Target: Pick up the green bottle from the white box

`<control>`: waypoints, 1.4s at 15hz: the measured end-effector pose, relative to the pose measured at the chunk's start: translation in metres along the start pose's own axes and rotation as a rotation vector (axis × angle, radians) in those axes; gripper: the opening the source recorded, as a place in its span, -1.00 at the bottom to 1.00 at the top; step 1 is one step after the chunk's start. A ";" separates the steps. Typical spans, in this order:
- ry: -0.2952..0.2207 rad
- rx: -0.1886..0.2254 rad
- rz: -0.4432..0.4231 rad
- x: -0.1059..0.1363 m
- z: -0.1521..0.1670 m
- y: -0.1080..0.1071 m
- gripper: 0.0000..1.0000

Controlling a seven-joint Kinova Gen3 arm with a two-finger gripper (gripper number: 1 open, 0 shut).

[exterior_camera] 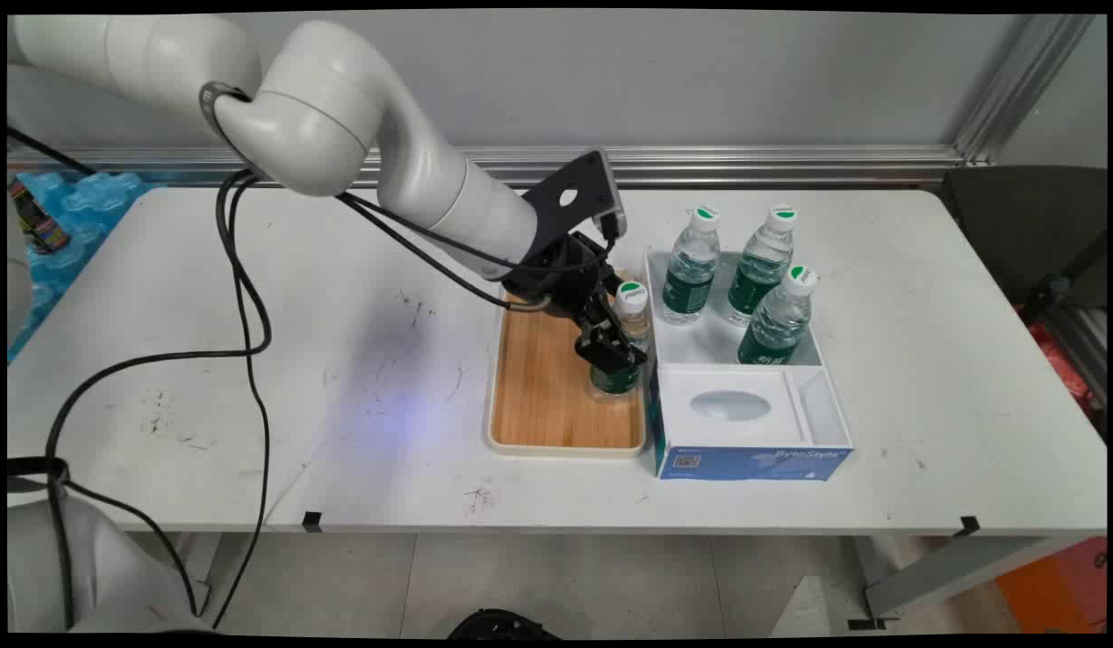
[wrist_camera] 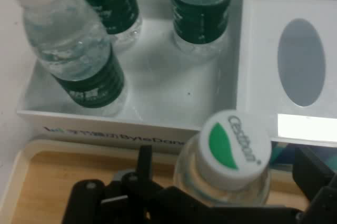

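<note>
**Hand open around bottle over tray**

Reaching in from upper left, arm (exterior_camera: 340,135) bent down over the tabletop (exterior_camera: 340,378), black cables hanging beneath. Hand (exterior_camera: 613,351) angled downward and rightward, fingers open around the body of a bottle (exterior_camera: 626,337) standing upright on the right side of the wooden tray (exterior_camera: 547,396), close to the tray's right rim. Seen from the hand camera: white cap with green leaf mark (wrist_camera: 230,147) just above the black linkage, fingers (wrist_camera: 174,203) apart on both sides of the bottle.

Just right of the tray, touching or nearly so, a white box (exterior_camera: 745,423) with blue front. Rear compartment holding three more bottles (exterior_camera: 761,279) with green labels, upright or slightly tilted, two at the back, one nearer the front right. Front part closed by a white insert with an oval recess (exterior_camera: 730,405).

White tabletop, scuffed with dark marks left of the tray. Grey wall (exterior_camera: 610,81) behind, with a metal rail along its base. Blue packaging (exterior_camera: 79,202) past the tabletop's left far corner; dark chair (exterior_camera: 1033,234) at far right.
</note>
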 end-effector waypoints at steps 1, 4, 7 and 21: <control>-0.002 0.003 -0.003 0.001 -0.002 -0.002 1.00; -0.016 0.012 -0.009 0.003 -0.011 -0.006 1.00; -0.042 0.017 -0.014 0.004 -0.029 -0.008 1.00; -0.155 0.066 -0.052 0.023 -0.100 -0.043 1.00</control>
